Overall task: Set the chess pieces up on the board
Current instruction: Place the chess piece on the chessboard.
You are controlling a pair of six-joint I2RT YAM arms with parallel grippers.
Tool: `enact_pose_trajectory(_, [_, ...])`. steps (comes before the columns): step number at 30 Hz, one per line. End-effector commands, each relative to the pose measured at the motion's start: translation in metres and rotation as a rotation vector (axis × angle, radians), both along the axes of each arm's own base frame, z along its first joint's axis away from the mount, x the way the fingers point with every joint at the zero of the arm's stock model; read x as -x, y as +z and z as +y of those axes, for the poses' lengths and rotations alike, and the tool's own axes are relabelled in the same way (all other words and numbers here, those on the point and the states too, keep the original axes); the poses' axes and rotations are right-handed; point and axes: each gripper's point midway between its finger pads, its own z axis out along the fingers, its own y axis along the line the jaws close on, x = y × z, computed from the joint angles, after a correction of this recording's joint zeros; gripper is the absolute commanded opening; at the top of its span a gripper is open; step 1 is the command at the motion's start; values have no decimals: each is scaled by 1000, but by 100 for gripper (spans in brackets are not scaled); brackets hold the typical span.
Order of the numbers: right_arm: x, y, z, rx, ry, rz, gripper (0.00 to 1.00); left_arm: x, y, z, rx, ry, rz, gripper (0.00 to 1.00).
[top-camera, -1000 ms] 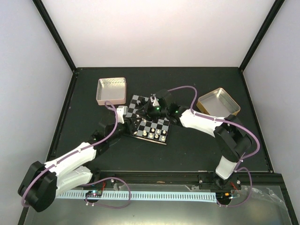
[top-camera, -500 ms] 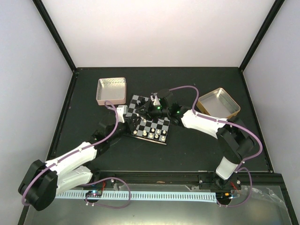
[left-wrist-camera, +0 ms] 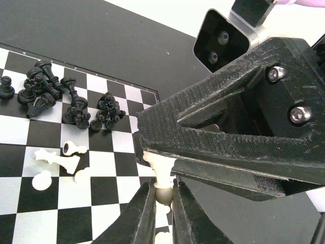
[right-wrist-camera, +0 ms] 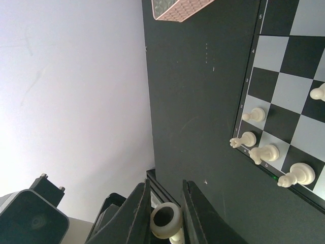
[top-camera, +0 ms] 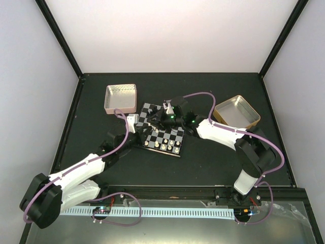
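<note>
The board [top-camera: 170, 140] lies mid-table. My left gripper [left-wrist-camera: 163, 192] is shut on the round head of a cream-white piece [left-wrist-camera: 161, 170]. The piece's base sits between the fingers of my right gripper [right-wrist-camera: 165, 208], which close on it; the hollow base [right-wrist-camera: 165, 221] shows there. The two grippers meet over the board's left part [top-camera: 155, 126]. A heap of black pieces [left-wrist-camera: 66, 99] and a few white pieces [left-wrist-camera: 58, 160] lie on the board [left-wrist-camera: 51, 132]. Several white pieces [right-wrist-camera: 264, 151] stand along the board's edge [right-wrist-camera: 299, 96].
A pink square tin [top-camera: 121, 97] stands to the back left of the board, and its corner shows in the right wrist view [right-wrist-camera: 183, 7]. A gold tin [top-camera: 236, 112] stands at the right. The right gripper's black body [left-wrist-camera: 228, 137] fills the left wrist view.
The right wrist has shifted slightly to the right over the board. The left arm has hardly moved.
</note>
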Motion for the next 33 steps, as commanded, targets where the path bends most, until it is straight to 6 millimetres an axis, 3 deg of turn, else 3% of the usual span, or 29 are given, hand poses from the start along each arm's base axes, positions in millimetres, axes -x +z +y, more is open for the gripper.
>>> enact_pose_trajectory(1, [3, 14, -2, -17, 25, -59, 16, -8, 26, -1, -1, 9, -80, 8])
enact_pose_trajectory(4, [2, 15, -3, -5, 29, -77, 17, -7, 28, -3, -9, -3, -88, 3])
enact_pose_trajectory(8, [2, 18, -5, 39, 61, -143, 27, -3, 29, -6, -18, -35, -85, 2])
enact_pose_trajectory(13, [8, 32, -10, 117, 253, -337, 36, 11, 24, -10, -37, -103, -44, 2])
enact_pose_trajectory(17, [28, 34, -15, 147, 420, -447, 41, 21, 21, -16, -60, -175, -27, 1])
enact_pose_trajectory(25, [45, 17, -29, 219, 518, -453, 40, 37, 29, -21, -97, -274, -57, 2])
enact_pose_trajectory(30, [46, 16, -30, 216, 510, -438, 21, 41, 39, -22, -99, -297, -86, 2])
enact_pose_trajectory(33, [46, 22, -28, 180, 488, -440, 18, 43, 42, -23, -92, -310, -90, 2])
